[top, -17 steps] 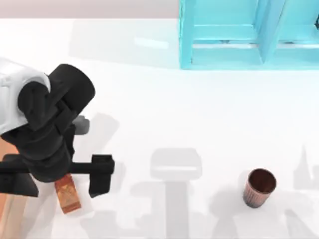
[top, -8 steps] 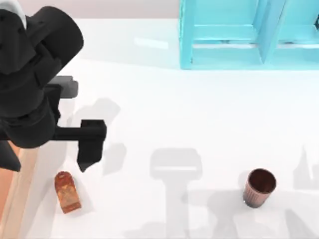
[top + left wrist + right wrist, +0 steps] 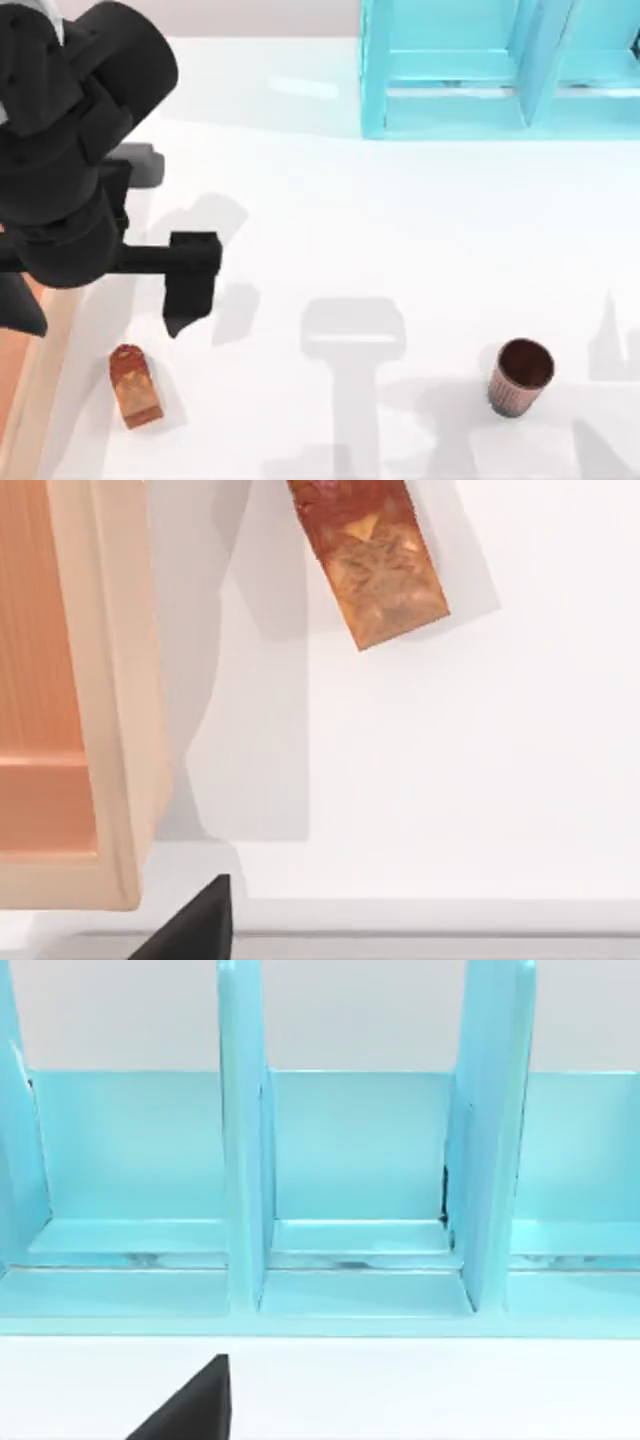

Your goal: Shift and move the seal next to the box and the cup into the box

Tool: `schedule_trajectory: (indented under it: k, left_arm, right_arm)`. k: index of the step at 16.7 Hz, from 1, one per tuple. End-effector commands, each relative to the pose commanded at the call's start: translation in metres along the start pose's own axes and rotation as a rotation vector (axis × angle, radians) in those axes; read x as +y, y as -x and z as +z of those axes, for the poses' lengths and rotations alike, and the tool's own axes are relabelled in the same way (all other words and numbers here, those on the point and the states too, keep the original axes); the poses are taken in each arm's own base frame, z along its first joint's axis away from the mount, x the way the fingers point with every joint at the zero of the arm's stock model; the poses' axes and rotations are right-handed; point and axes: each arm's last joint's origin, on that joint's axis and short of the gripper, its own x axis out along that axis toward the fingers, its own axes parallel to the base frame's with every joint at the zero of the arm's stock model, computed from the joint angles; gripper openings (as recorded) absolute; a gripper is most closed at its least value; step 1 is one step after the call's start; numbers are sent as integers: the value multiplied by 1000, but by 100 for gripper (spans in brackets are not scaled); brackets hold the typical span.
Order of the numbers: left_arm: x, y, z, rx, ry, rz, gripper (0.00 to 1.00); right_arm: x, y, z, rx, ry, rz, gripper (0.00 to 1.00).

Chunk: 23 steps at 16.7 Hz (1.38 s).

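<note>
The seal (image 3: 135, 386) lies flat on the white table at the front left, a short gap to the right of the box (image 3: 22, 372). The box's pale rim and orange floor run along the table's left edge. My left gripper (image 3: 100, 322) hangs open above the box rim and the seal, holding nothing. In the left wrist view the seal (image 3: 370, 562) lies beside the box rim (image 3: 112, 690), with one dark fingertip (image 3: 196, 932) showing. The ribbed brown cup (image 3: 520, 376) stands upright at the front right. The right wrist view catches one dark fingertip (image 3: 192, 1408) of my right gripper.
A turquoise shelf unit (image 3: 500, 70) stands at the back right. The right wrist camera faces its open compartments (image 3: 360, 1160). White table stretches between the seal and the cup.
My left gripper let go of the seal and rose away toward the back left, then drifted slightly right. The seal stays where it was left. The cup has not moved.
</note>
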Motion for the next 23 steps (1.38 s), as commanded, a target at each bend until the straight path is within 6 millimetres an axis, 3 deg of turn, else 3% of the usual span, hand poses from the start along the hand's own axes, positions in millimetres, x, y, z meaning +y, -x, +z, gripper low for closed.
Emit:
schedule_trajectory:
  k: [3,5,8,11,14,17,20,23]
  left_arm:
    - [-27,7,15,2,-3,18,100]
    - [-55,11,30,-1,-3,33,100]
    - [-112,17,50,-33,-1,43,100]
    - [-176,12,56,-68,0,49,100]
    - [-238,-6,47,-102,1,53,100]
    - [-288,-21,26,-152,4,20,100]
    - [-321,-39,3,-185,6,-3,100]
    - [-337,-52,-12,-201,7,-13,100]
  right_arm:
    - [0,0,0,0,0,0,100]
    - [0,0,0,0,0,0,100]
    - [0,0,0,0,0,0,100]
    - [0,0,0,0,0,0,100]
    - [0,0,0,0,0,0,100]
    - [0,0,0,0,0,0,100]
    - [0,0,0,0,0,0,100]
    - [0,0,0,0,0,0,100]
